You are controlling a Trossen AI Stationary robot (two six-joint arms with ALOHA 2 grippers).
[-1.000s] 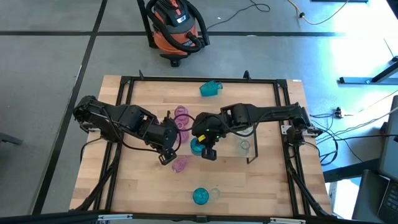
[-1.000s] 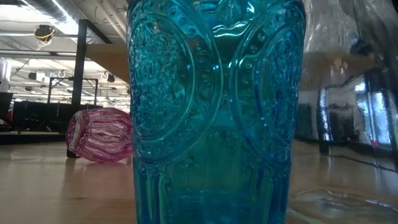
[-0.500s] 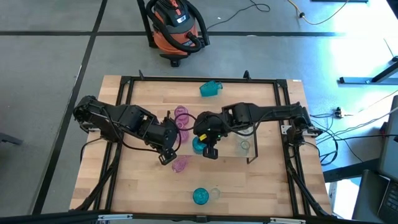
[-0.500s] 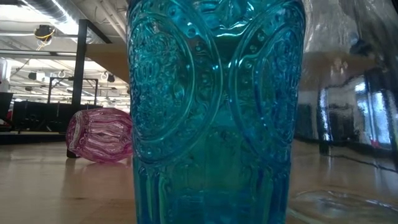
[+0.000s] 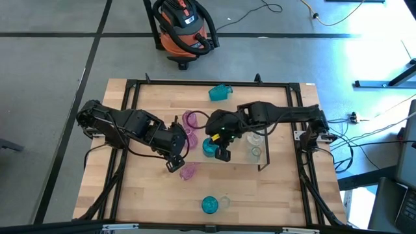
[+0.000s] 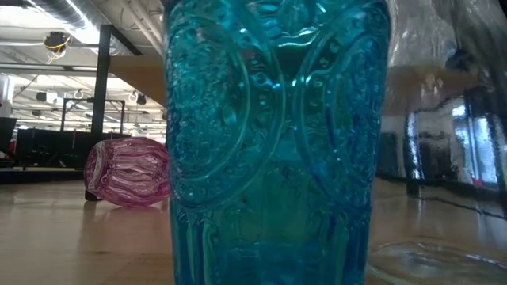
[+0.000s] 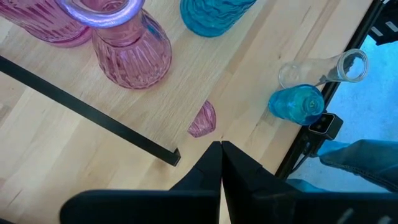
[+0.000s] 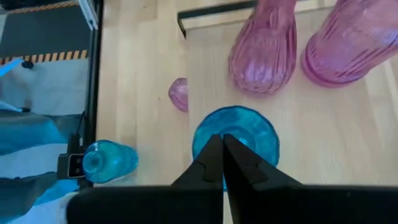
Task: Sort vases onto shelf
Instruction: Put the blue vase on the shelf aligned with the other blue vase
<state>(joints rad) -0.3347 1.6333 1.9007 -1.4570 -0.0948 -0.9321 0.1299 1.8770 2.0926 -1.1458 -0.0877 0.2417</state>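
Note:
A teal vase [image 5: 209,148] stands upright on the light-wood shelf [image 5: 237,158], beside two upright pink vases [image 5: 189,121]. My right gripper [image 8: 222,142] is shut, its fingertips over the teal vase's [image 8: 236,134] near side. My left gripper [image 7: 221,148] is shut and hovers off the shelf's left end, above a small pink vase [image 7: 203,119] lying on its side on the table. Two clear vases [image 5: 255,146] stand on the shelf's right part. Another teal vase [image 6: 273,142] fills the low view. My right gripper's shut fingertips [image 8: 214,146] overlap the teal vase's rim [image 8: 205,134] from above and its near side. I cannot tell whether they touch it. The vase stands upright on the shelf.
A teal vase [image 5: 209,205] and a clear one [image 5: 225,201] sit near the table's near edge. One more teal vase [image 5: 220,92] lies by the far edge. The shelf's dark end bracket [image 5: 263,162] and the black table frame [image 5: 130,91] border the work area. A vacuum cleaner [image 5: 182,26] stands on the floor beyond.
My right gripper has moved a little toward the table's right and far side, alongside the teal vase on the shelf. The left arm has kept still.

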